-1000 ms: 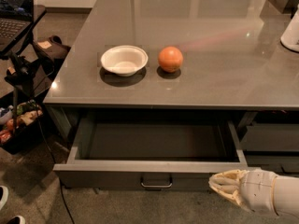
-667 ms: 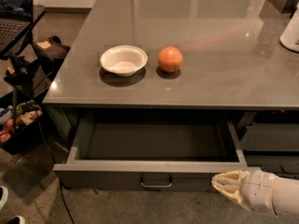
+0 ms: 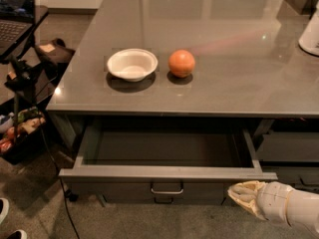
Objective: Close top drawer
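The top drawer [image 3: 164,174] is pulled out wide from under the grey counter. It has a lighter grey rim, a plain dark inside and a small metal loop handle [image 3: 167,189] centred on its front. My gripper [image 3: 241,194] comes in from the lower right. Its cream-coloured tip sits just below and in front of the drawer's right front corner, close to the drawer front.
A white bowl [image 3: 132,64] and an orange [image 3: 181,62] sit on the grey counter [image 3: 224,44]. A white appliance [image 3: 310,34] stands at the counter's right edge. Narrower drawers [image 3: 286,148] are to the right. A laptop [image 3: 15,14] and clutter are on the left.
My gripper has shifted slightly lower and stays beside the drawer's right front corner. The drawer has moved in slightly.
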You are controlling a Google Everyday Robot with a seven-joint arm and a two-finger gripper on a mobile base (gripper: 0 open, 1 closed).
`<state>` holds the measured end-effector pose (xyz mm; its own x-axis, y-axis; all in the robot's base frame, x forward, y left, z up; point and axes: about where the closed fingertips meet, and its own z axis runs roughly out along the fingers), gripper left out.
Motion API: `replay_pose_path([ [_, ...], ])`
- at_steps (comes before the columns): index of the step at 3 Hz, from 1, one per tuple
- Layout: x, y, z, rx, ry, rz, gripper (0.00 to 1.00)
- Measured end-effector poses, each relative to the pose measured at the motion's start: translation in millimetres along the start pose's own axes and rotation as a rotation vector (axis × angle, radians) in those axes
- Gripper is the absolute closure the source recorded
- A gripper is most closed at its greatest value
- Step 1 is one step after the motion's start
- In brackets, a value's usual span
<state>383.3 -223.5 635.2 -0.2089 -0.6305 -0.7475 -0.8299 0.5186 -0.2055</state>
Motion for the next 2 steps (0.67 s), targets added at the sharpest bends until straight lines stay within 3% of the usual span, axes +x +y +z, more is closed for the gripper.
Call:
replay_pose_path([
  [1, 6.7, -23.5, 21.0, 0.043, -0.012, -0.026, 1.0],
  [2, 5.5, -27.8, 25.7, 0.05, -0.018, -0.038, 1.0],
])
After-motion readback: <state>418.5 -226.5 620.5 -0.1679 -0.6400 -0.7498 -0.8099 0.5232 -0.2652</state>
